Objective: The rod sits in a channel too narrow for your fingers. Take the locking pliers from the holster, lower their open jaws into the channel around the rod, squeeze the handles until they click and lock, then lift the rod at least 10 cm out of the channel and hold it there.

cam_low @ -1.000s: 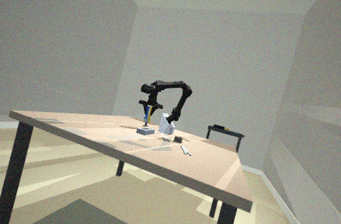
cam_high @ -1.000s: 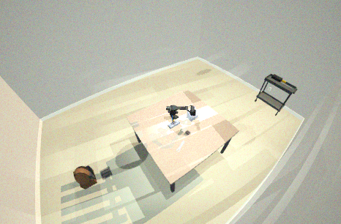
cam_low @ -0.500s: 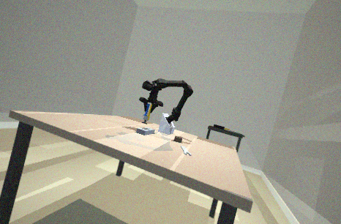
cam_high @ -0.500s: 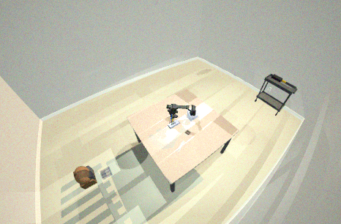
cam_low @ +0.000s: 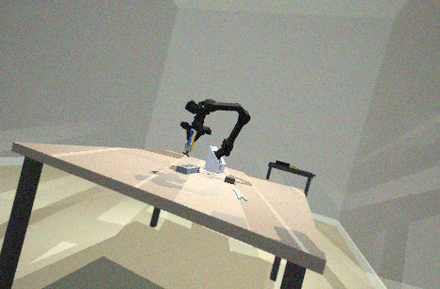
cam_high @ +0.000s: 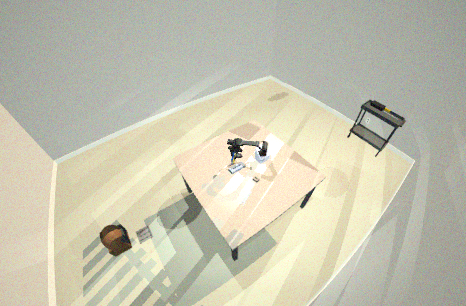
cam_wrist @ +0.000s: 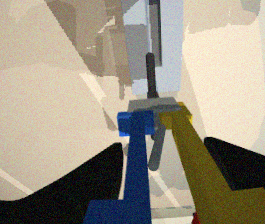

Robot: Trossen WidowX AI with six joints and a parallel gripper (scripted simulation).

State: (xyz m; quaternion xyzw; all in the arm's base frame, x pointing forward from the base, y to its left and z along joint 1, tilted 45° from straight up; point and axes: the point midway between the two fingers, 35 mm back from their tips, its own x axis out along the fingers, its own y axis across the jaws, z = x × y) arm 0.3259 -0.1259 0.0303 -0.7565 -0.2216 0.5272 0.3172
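Pliers [cam_high: 233, 158] [cam_low: 191, 132] [cam_wrist: 155, 107], one pair, are gripped by one gripper [cam_high: 235, 147] [cam_low: 194, 131] [cam_wrist: 163, 147], above one grey block [cam_high: 236, 168] [cam_low: 188, 169] [cam_wrist: 169, 75]; one arm [cam_high: 249, 143] [cam_low: 226, 107] arches over, its gripper pointing down.

Pliers [cam_low: 191, 138] [cam_wrist: 154, 106]: one handle blue, the other yellow, head grey. Block [cam_high: 236, 168] [cam_low: 188, 169] [cam_wrist: 169, 75] pale blue-grey. Arm [cam_high: 249, 143] [cam_low: 223, 106] black. Table [cam_high: 284, 200] [cam_low: 108, 162] pinkish tan (light streaks and grey patches across it). Chair [cam_high: 115, 239] brown.
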